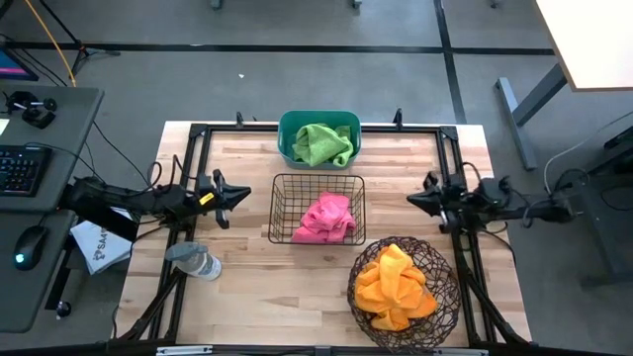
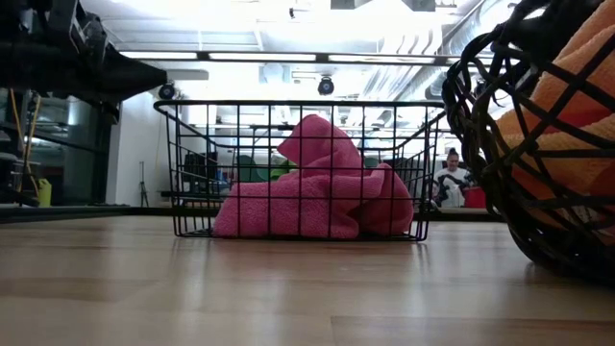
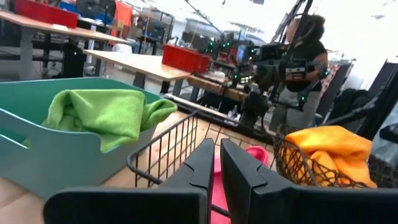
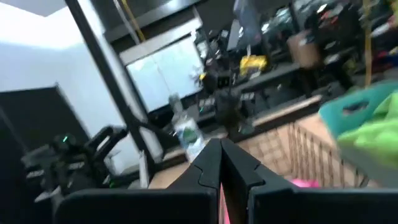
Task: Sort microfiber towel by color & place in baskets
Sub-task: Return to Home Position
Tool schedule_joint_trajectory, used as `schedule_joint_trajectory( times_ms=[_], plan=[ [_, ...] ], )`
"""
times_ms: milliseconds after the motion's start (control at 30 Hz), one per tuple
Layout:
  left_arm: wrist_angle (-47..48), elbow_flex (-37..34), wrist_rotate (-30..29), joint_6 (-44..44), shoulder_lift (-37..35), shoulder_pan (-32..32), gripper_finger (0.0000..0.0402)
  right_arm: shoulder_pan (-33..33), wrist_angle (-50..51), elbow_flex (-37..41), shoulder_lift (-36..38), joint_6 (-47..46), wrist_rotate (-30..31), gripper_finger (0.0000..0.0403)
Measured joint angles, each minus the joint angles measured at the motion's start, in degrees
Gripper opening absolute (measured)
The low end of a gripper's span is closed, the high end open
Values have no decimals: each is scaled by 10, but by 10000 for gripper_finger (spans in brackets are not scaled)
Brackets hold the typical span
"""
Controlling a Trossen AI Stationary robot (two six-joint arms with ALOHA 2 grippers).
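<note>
The left gripper (image 1: 237, 194) hovers just left of the square black wire-grid basket (image 1: 277, 208), apart from it. Its tips point at the basket's left wall, with only a thin slit between them, and they grip nothing. A clear plastic bottle (image 1: 193, 260) stands farther left of that basket, near the table edge.

The basket holds the pink microfiber towel (image 1: 326, 218). The teal rectangular plastic tub (image 1: 287, 129), just behind the basket, holds the green towel (image 1: 324, 143). Off the basket's right corner, on the side away from the tub, the round dark-brown open-weave basket (image 1: 445, 267) holds the yellow-orange towels (image 1: 396, 287).

The right gripper (image 1: 415, 201) faces the black basket's right wall with a gap between. Its fingers are pressed together and empty.

No loose towel shows on the wooden table (image 1: 257, 297), so the sorting looks finished. Each arm has open boards around it to settle into.
</note>
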State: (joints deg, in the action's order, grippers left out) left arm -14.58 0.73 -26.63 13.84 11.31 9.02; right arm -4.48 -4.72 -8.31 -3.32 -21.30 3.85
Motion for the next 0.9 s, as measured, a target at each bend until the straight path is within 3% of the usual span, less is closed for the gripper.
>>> schedule_joint_trajectory(
  times_ms=[300, 900],
  plan=[
    [4, 0, 6, 0, 0, 0, 17, 94, -13, 53, 1, 42, -129, 0],
    [6, 0, 6, 0, 0, 0, 17, 113, 28, 77, -5, 83, -99, 0]
  ],
)
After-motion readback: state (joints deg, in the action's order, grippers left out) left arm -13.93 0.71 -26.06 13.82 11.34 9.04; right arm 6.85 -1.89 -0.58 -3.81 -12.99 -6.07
